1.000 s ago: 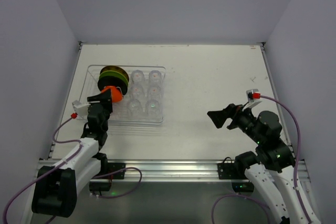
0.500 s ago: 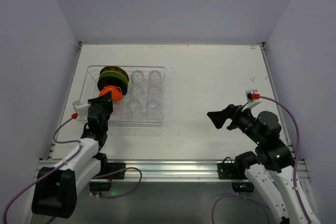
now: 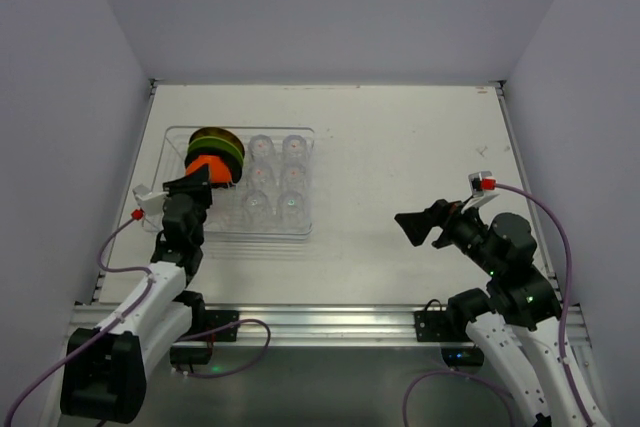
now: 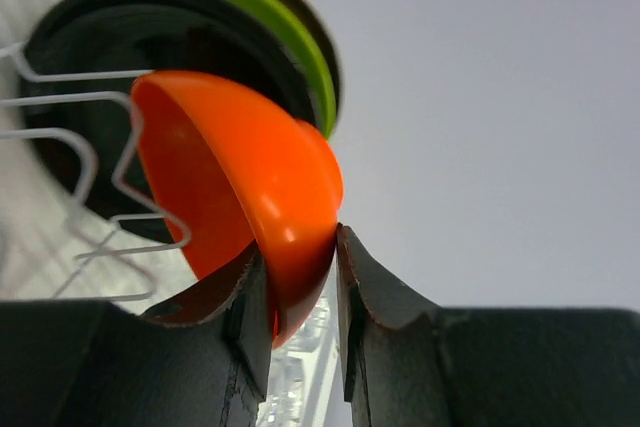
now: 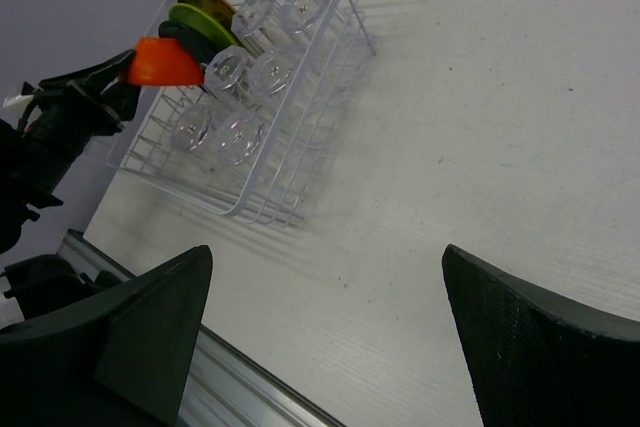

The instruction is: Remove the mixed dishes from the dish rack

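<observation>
The dish rack (image 3: 285, 230) stands at the table's left. In it are upright plates, black and lime-green (image 3: 220, 144), and several clear glasses (image 3: 290, 175). My left gripper (image 3: 196, 176) is shut on the rim of the orange bowl (image 3: 209, 166) and holds it at the rack's left end, in front of the plates. In the left wrist view the bowl (image 4: 235, 182) is pinched between the fingers (image 4: 375, 287), the plates (image 4: 290, 42) behind it. My right gripper (image 3: 412, 224) is open and empty over bare table, right of the rack. The right wrist view shows the rack (image 5: 300, 162), the glasses (image 5: 230, 67) and the bowl (image 5: 165, 62).
White walls close in the table on the left, back and right. An aluminium rail (image 3: 320, 319) runs along the near edge. Bare tabletop (image 3: 400, 147) lies between the rack and the right wall.
My left gripper has risen and moved a little back with the orange bowl in it, lifting it off its place in the rack. The right arm has not moved.
</observation>
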Controlling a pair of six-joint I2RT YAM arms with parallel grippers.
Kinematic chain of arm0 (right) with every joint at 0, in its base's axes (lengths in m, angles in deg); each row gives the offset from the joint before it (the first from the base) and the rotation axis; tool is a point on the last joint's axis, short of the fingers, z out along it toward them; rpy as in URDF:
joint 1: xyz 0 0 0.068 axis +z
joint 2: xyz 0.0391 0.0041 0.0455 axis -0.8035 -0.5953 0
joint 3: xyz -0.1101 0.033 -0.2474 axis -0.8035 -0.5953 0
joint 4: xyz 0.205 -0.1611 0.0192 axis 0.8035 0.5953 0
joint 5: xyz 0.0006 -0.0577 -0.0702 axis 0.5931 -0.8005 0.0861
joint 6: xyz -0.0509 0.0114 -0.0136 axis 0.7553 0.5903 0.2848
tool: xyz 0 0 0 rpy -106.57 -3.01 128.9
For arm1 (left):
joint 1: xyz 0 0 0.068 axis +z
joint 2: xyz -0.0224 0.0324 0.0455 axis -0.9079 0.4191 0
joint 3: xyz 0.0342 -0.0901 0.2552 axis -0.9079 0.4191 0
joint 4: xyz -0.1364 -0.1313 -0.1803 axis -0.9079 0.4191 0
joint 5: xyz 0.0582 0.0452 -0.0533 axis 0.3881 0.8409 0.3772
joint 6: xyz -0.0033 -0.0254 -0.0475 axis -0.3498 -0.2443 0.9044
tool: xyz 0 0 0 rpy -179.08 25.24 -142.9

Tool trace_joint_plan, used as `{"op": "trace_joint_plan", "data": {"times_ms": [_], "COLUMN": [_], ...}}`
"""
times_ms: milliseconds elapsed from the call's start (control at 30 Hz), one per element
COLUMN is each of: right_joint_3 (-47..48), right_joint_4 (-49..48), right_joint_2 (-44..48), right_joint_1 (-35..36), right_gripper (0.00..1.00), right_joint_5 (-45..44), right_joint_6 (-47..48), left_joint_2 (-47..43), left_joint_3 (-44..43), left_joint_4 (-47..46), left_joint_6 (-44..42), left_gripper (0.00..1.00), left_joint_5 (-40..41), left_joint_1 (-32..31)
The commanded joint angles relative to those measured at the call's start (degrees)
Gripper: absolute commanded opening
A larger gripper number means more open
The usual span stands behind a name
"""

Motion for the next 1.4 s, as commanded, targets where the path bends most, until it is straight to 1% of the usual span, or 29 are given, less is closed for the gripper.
{"op": "trace_joint_plan", "data": {"times_ms": [0, 133, 233, 400, 467, 500, 567, 600, 633, 667, 700, 733, 767, 800, 833, 867, 900, 933, 967, 1000, 1033, 1067, 1133, 1200, 1233, 1267, 1300, 1333, 1367], "right_joint_3": [0.2, 0.3, 0.3, 0.6, 0.8, 1.0, 1.3, 1.7, 1.8, 2.3, 2.7, 3.2, 5.3, 6.8, 8.3, 11.3, 12.7, 14.4, 18.7, 21.2, 23.5, 27.6, 30.1, 32.0, 32.2, 32.2, 32.3, 32.3, 32.2], "right_joint_4": [-1.2, -1.3, -1.2, -1.6, -1.5, -1.3, -1.2, -1.0, -1.0, -1.1, -1.0, -0.7, 0.2, 2.5, 3.4, 4.1, 5.0, 5.4, 6.4, 8.5, 9.6, 10.4, 10.9, 10.9, 10.9, 11.2, 11.8, 12.4, 13.1], "right_joint_2": [0.2, 0.1, 0.2, 0.2, 0.2, 0.3, 0.3, 0.5, 0.5, 0.5, 0.2, -0.2, -1.0, -3.4, -4.5, -5.5, -6.6, -8.8, -10.2, -11.7, -14.5, -15.6, -18.3, -20.4, -21.5, -23.7, -24.8, -26.2, -27.4], "right_joint_1": [0.0, 0.1, 0.1, 0.1, 0.1, 0.1, 0.0, 0.1, 0.1, 0.1, 0.1, 0.1, 0.0, 0.0, 0.0, 0.1, 0.1, 0.0, -0.1, -0.3, -0.9, -2.7, -5.3, -10.4, -11.4, -11.5, -11.5, -11.4, -11.2], "right_gripper": [0.99, 0.99, 0.99, 0.99, 0.99, 0.99, 0.99, 0.99, 0.99, 0.99, 0.99, 0.99, 0.99, 0.99, 0.99, 0.99, 0.99, 0.99, 0.99, 0.99, 0.99, 0.99, 0.99, 0.99, 0.99, 0.99, 0.99, 0.99, 0.98], "right_joint_5": [-0.2, -0.3, -0.7, -0.3, -0.2, -0.2, -0.7, -0.9, -1.3, -1.5, -1.6, -2.7, -3.7, -5.8, -8.1, -12.0, -13.2, -14.3, -17.1, -18.3, -19.2, -19.7, -18.8, -13.2, -6.5, -4.5, -2.5, 2.3, 4.7], "right_joint_6": [0.9, 1.0, 1.1, 0.9, 0.9, 0.9, 1.0, 1.0, 0.7, 0.5, 0.3, 0.1, -0.3, -0.6, -1.5, -1.7, -1.5, -1.0, -0.8, -0.5, 0.2, 0.5, 0.2, 0.1, 0.2, 0.7, 1.3, 3.5, 4.3], "left_joint_2": [-1.6, -1.4, -2.3, -6.3, -7.8, -8.2, -8.4, -8.0, -5.9, -4.4, -2.3, 3.2, 6.7, 10.7, 19.0, 22.8, 26.6, 32.7, 35.2, 37.4, 41.1, 42.6, 45.8, 45.7, 44.5, 43.7, 42.9, 42.0, 41.8], "left_joint_3": [-4.4, -7.1, -8.2, -8.2, -8.7, -9.6, -12.8, -17.3, -19.8, -22.6, -29.4, -34.1, -39.6, -51.7, -57.9, -63.5, -68.5, -76.7, -79.8, -82.5, -86.5, -87.7, -89.7, -88.3, -86.8, -83.4, -81.7, -80.4, -79.4], "left_joint_4": [-5.9, -6.8, -5.0, -1.0, -0.4, 1.2, 4.0, 6.4, 6.9, 8.6, 10.6, 13.6, 23.2, 30.1, 35.3, 44.1, 48.2, 51.4, 56.9, 59.6, 61.8, 65.8, 69.6, 72.1, 72.2, 72.2, 72.3, 72.6, 72.8], "left_joint_6": [-4.1, -6.9, -8.5, -10.3, -12.6, -14.2, -21.4, -24.5, -31.4, -34.6, -37.7, -45.5, -49.8, -54.2, -61.5, -64.5, -66.9, -70.4, -71.9, -73.3, -75.7, -77.3, -81.5, -83.3, -85.8, -86.8, -88.9, -91.5, -92.3], "left_gripper": [0.14, 0.11, 0.00, 0.00, 0.00, 0.00, 0.00, 0.00, 0.00, 0.00, 0.00, 0.00, 0.00, 0.00, 0.00, 0.00, 0.00, 0.00, 0.00, 0.00, 0.00, 0.00, 0.00, 0.00, 0.00, 0.00, 0.00, 0.00, 0.00], "left_joint_5": [3.2, 2.1, 0.5, -0.4, -1.0, -2.6, -4.9, -9.3, -12.5, -17.9, -19.2, -19.1, -13.5, -9.1, -4.3, 2.0, 4.3, 5.5, 6.3, 6.4, 6.3, 4.7, 3.2, 4.1, 3.7, 1.5, -0.1, -2.8, -6.4], "left_joint_1": [0.1, 0.1, 0.1, 0.1, 0.1, 0.1, 0.1, -0.1, -0.3, -1.1, -5.3, -8.6, -13.1, -23.6, -28.5, -33.1, -39.6, -41.9, -43.9, -47.1, -48.4, -49.9, -54.8, -59.9, -61.4, -62.9, -65.5, -66.8, -68.2]}}
